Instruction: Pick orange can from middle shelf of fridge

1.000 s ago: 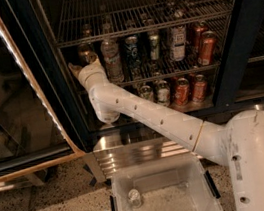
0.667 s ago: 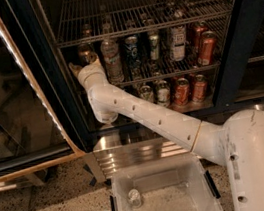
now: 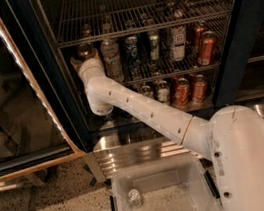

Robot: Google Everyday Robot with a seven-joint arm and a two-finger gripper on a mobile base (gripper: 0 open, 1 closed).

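Observation:
The fridge (image 3: 235,43) stands open with its glass door (image 3: 13,93) swung to the left. The orange can (image 3: 85,49), dull brownish with a silver top, stands at the far left of the middle shelf (image 3: 189,70), next to a clear bottle (image 3: 111,56). My white arm reaches in from the lower right. My gripper (image 3: 82,61) is at the orange can, right in front of it and covering its lower part.
On the middle shelf stand dark cans (image 3: 133,50), a white carton (image 3: 178,42) and red-orange cans (image 3: 206,47). More red cans (image 3: 181,92) stand on the level below. A ribbed steel strip (image 3: 130,152) runs under the fridge. A white bin (image 3: 162,204) sits at my base.

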